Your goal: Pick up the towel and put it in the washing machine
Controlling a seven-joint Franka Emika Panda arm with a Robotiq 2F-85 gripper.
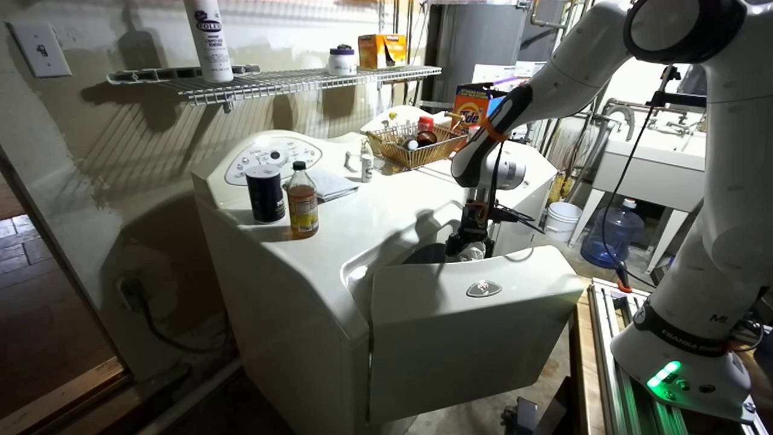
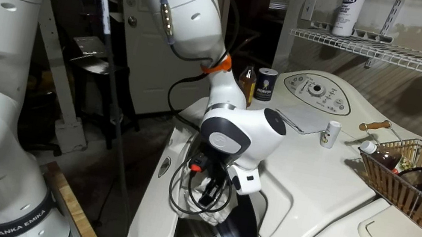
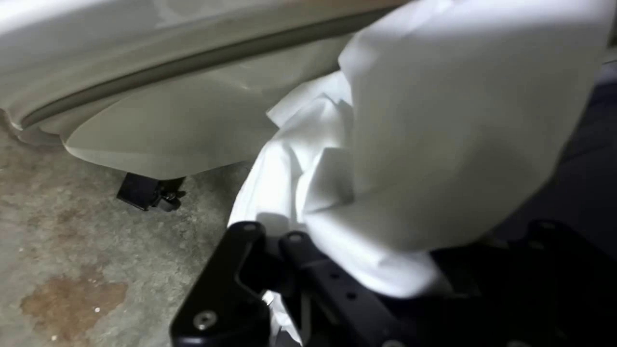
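My gripper (image 1: 470, 244) reaches down into the gap between the washing machine (image 1: 302, 284) and its tilted-out front door (image 1: 471, 326). It is shut on the towel (image 2: 220, 215), a bunched white cloth. In an exterior view the towel hangs beside the dark drum opening (image 2: 244, 228), above the gap by the door (image 2: 156, 204). Large folds of the towel (image 3: 434, 144) fill the right half of the wrist view and hide the fingertips. Dark finger links (image 3: 332, 279) show below the cloth.
On the machine's top stand a dark blue can (image 1: 266, 193), an amber bottle (image 1: 302, 205), a folded grey cloth (image 1: 331, 184) and a small white shaker (image 1: 366, 168). A wicker basket (image 2: 410, 193) sits further along. A wire shelf (image 1: 314, 81) runs above.
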